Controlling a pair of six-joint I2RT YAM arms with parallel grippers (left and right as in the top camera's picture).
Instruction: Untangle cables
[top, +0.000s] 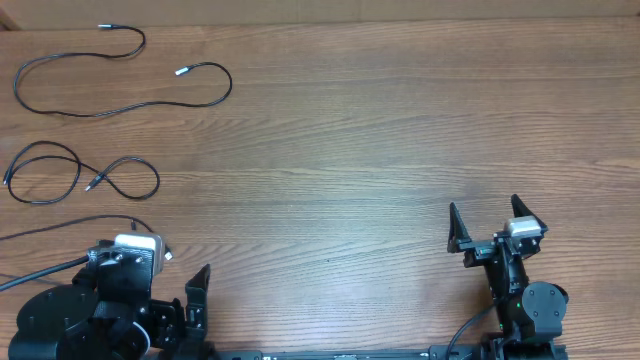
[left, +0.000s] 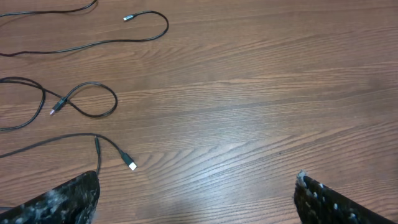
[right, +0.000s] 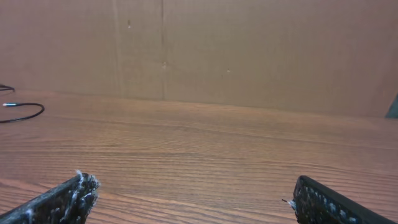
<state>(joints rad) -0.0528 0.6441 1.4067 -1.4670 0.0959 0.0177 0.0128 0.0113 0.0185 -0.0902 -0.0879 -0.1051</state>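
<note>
Three thin black cables lie apart on the left of the wooden table. The farthest cable (top: 120, 105) (left: 163, 27) runs in a long open curve with silver tips. A second cable (top: 80, 175) (left: 93, 111) crosses itself in a loop. A third cable (top: 70, 225) (left: 115, 146) ends in a white plug just ahead of my left gripper (top: 168, 264) (left: 198, 190), which is open and holds nothing. At the lower right my right gripper (top: 487, 222) (right: 193, 190) is open and holds nothing; a bit of cable (right: 25, 115) shows far to its left.
A thick black wire runs from the camera mount on my left gripper at the table's near left edge. A brown board wall (right: 249, 50) stands behind the table's far edge. Bare wood (top: 380, 150) fills the middle and right.
</note>
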